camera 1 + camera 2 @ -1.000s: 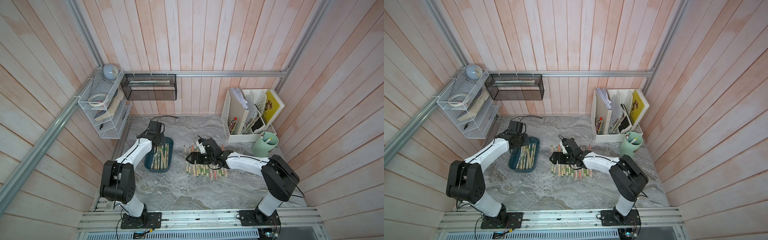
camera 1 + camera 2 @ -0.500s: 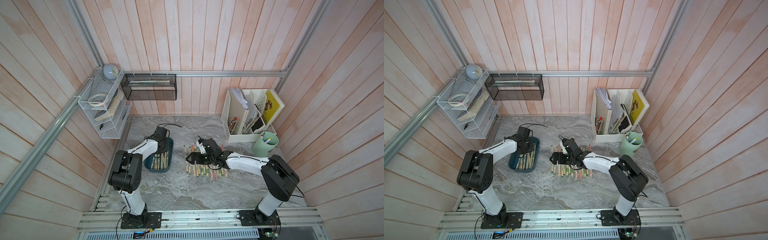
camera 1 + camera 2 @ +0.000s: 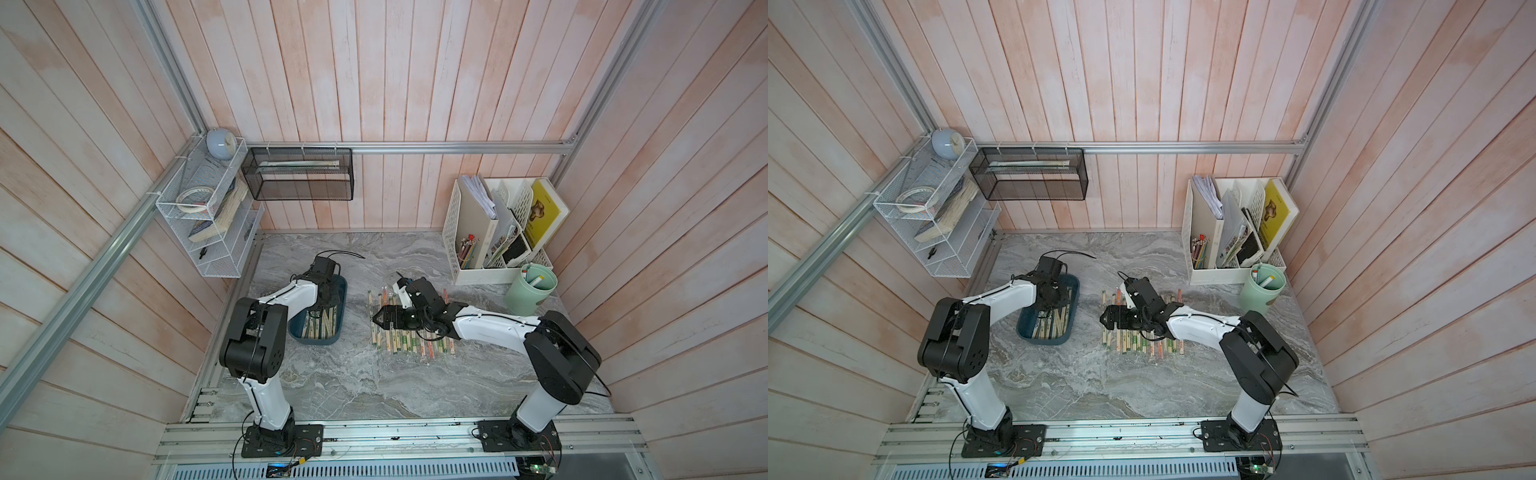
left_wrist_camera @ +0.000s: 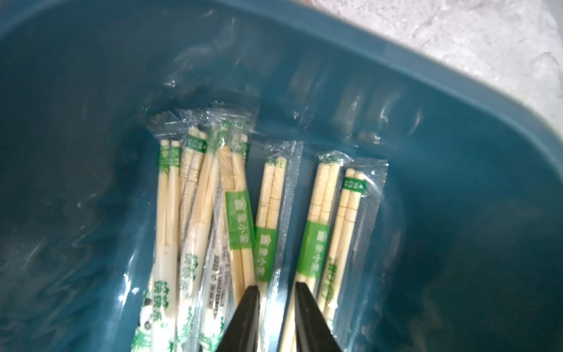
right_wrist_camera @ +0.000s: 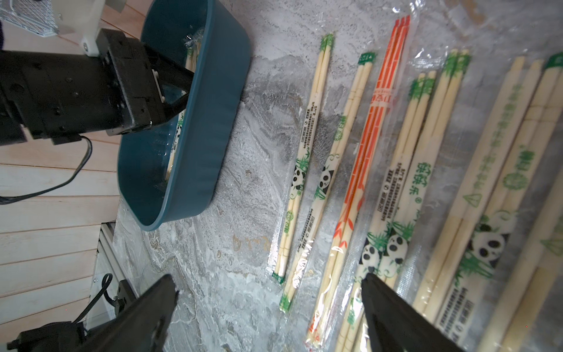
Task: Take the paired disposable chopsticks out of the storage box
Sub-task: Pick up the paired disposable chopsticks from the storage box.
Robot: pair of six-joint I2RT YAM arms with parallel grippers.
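- Across the grey marbled desk [image 3: 374, 386] you have two arms reaching inward: the left arm [image 3: 291, 296] over the box, and the right arm [image 3: 490, 328] over a laid-out row.
- Toward the left side of the desk sits the storage box [image 3: 316, 341], dark teal. Several of the paired disposable chopsticks [image 4: 320, 213] lie lengthwise inside it in clear, green-printed sleeves.
- Near the box but apart from it, a row of sleeved pairs [image 5: 307, 152] lies side by side on the desk, one sleeve printed red.
- Your right jaws stand wide open just above the end of that row nearest the box, with nothing between them.
- Your left jaws reach down inside the box, set narrow but still part open, with no sleeved pair gripped between them.
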